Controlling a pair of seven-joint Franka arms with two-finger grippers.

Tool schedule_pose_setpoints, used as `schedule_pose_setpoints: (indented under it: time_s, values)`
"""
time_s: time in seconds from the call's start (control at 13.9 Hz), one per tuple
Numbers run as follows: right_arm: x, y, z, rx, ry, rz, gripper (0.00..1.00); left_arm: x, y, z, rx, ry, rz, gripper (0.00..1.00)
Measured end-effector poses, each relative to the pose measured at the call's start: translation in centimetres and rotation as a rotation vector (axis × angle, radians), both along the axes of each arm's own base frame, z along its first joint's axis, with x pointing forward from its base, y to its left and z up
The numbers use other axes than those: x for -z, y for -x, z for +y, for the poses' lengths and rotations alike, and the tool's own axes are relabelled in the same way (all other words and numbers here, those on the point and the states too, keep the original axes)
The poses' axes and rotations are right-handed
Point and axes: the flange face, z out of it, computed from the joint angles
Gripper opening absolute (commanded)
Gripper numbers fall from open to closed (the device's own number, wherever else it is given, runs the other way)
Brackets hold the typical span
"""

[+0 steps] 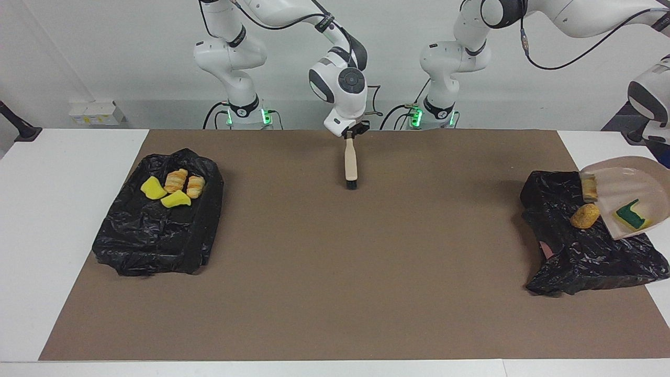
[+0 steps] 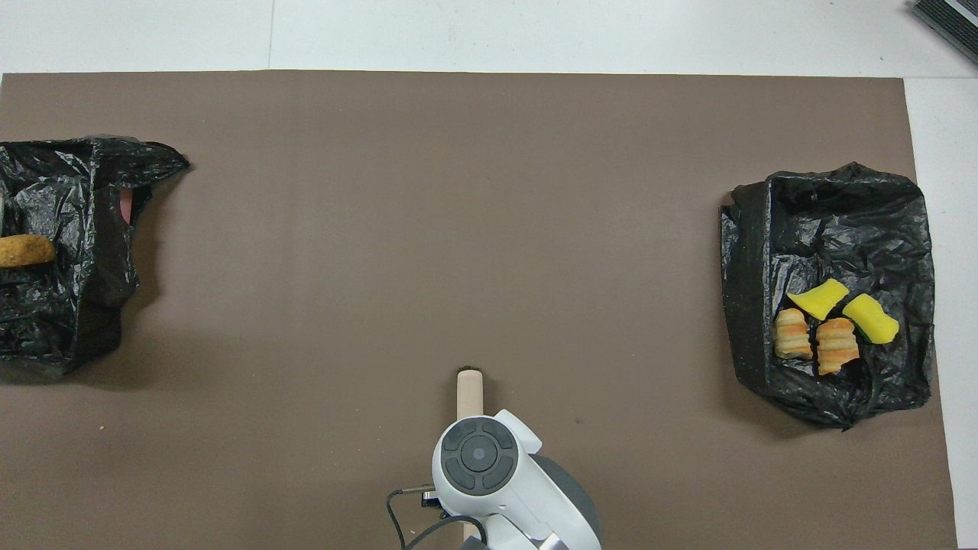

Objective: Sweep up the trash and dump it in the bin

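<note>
– Since the brown mat [image 1: 335, 272] covers most of the table [image 1: 52, 209], what are the biggest things on it?

– Two black-lined bins. One bin [image 1: 152, 235] sits at the middle left of the facing view, the other bin [image 1: 586, 256] at the middle right edge.

– What is in them?

– The one at the left holds four pieces of trash, bunched in its upper part: two yellow sponge bits [image 1: 163, 192] and two tan-orange bread chunks [image 1: 185, 183]. On the liner of the one at the right lies one tan-orange lump [image 1: 584, 215].

– And the dustpan [image 1: 644, 178]?

– Tilted in the air over the bin at the right, lip down. A green-and-yellow sponge piece [image 1: 632, 217] is inside it, and a pale chunk [image 1: 590, 187] sits at its lip. The left tool is off the frame's right edge, clamped on the pan.

– The right tool [image 1: 349, 132]?

– At the top centre, over the mat, closed narrow on the handle of a brush [image 1: 350, 165] that hangs bristles down.
</note>
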Motion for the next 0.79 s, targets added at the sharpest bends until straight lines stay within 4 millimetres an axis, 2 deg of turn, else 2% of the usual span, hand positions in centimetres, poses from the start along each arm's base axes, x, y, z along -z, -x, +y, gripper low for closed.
schedule_pose_setpoints:
  time_s: [0.07, 0.14, 0.43, 0.65, 0.79]
  values:
    - [0.1, 0.0, 0.0, 0.001, 0.000, 0.001, 0.94, -0.2, -0.1, -0.4, 0.010, -0.023, 0.019, 0.00]
    - [0.1, -0.1, -0.1, 0.003, 0.000, 0.001, 1.00, -0.5, -0.1, -0.7, 0.017, -0.046, 0.036, 0.00]
    - [-0.4, -1.4, -0.5, -0.013, -0.008, -0.036, 1.00, -3.1, 0.0, -1.9, 0.026, -0.147, 0.075, 0.00]
    - [-1.8, -5.2, -2.2, 0.005, 0.001, -0.113, 1.00, -4.4, 0.0, -4.5, -0.033, -0.241, 0.041, 0.00]
    - [-4.0, -9.1, -4.5, 0.046, -0.010, -0.176, 1.00, -4.0, -0.1, -6.4, -0.059, -0.292, 0.004, 0.00]
